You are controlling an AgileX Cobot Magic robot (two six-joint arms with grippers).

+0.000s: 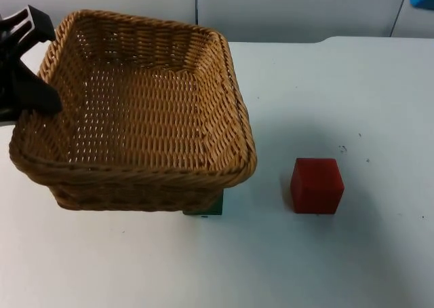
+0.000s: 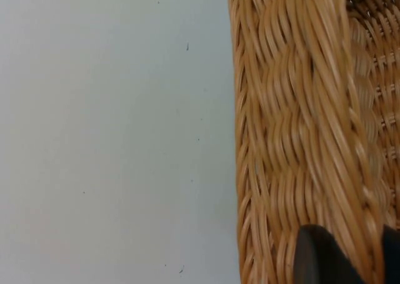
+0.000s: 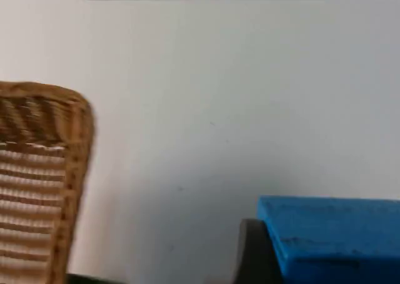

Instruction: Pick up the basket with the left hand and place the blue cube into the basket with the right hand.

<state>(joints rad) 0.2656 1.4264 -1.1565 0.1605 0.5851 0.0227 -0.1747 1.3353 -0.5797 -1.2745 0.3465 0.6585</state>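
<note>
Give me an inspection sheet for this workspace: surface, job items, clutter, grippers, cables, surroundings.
Surface: white table, a few dark specks.
Job's things: basket, gripped at its rim; blue cube, in the right gripper.
Clutter: red cube on the table; green cube partly hidden under the basket.
Grippers: left gripper shut on the basket rim; right gripper shut on the blue cube.
Cables: nothing seen.
Surroundings: grey partition wall.

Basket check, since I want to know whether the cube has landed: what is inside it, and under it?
The basket holds nothing. A green block peeks from under its near corner, mostly covered.
</note>
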